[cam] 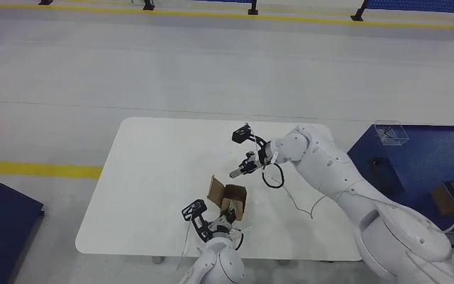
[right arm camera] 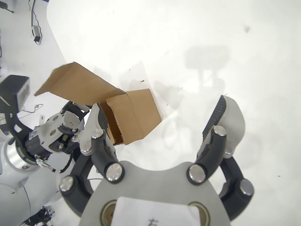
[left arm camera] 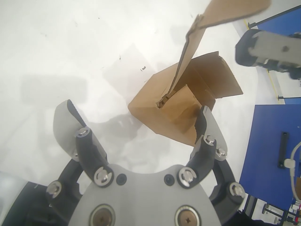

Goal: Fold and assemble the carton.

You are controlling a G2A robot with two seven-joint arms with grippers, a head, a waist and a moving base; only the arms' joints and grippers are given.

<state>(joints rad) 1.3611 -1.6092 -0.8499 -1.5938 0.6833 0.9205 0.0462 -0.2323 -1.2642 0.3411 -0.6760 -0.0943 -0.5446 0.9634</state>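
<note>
A small brown carton stands on the white table with its top open and one long flap sticking up. In the left wrist view the carton lies just ahead of my left gripper, which is open; one fingertip rests at the carton's open edge, the other is off to the side over bare table. My right gripper is open and hovers above the table beyond the carton, apart from it. From above, the left gripper is at the near side, the right gripper at the far side.
Blue panels stand off the table's right edge, with a clear plastic bin on top. The table's near edge runs close behind the left arm. White tabletop stretches to the carton's left.
</note>
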